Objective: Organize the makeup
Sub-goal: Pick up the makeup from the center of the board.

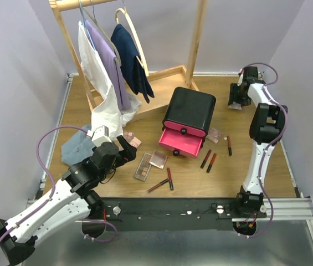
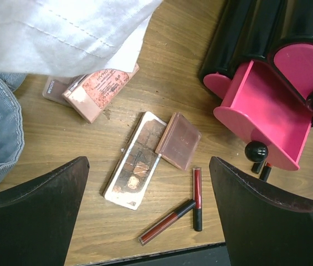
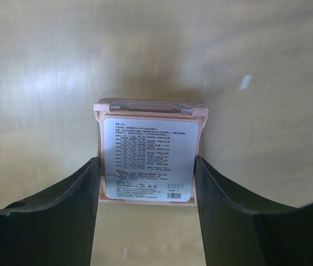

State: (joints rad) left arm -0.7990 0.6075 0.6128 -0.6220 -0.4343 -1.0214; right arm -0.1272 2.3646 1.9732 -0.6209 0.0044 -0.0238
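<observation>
My right gripper (image 3: 147, 183) is far back on the right (image 1: 236, 101), with its fingers pressed against both sides of a square pink blush case (image 3: 148, 152) held label-up just off the wood. My left gripper (image 2: 148, 216) hangs open over the left-middle of the table (image 1: 127, 147) and holds nothing. Below it lie a long eyeshadow palette (image 2: 137, 166), a brown square case (image 2: 178, 139) overlapping it, and two dark red lip tubes (image 2: 197, 194) (image 2: 167, 220). Another palette (image 2: 98, 91) pokes out from under white cloth. More lip tubes (image 1: 209, 160) (image 1: 229, 145) and a small case (image 1: 216, 134) lie right of the drawer box.
The black box (image 1: 189, 111) stands mid-table with its lowest pink drawer (image 1: 181, 143) pulled open and empty. A wooden clothes rack (image 1: 198, 39) with hanging garments fills the back left. A light blue cloth (image 1: 76, 147) lies by my left arm. The table's near edge (image 2: 162, 252) runs just below the tubes.
</observation>
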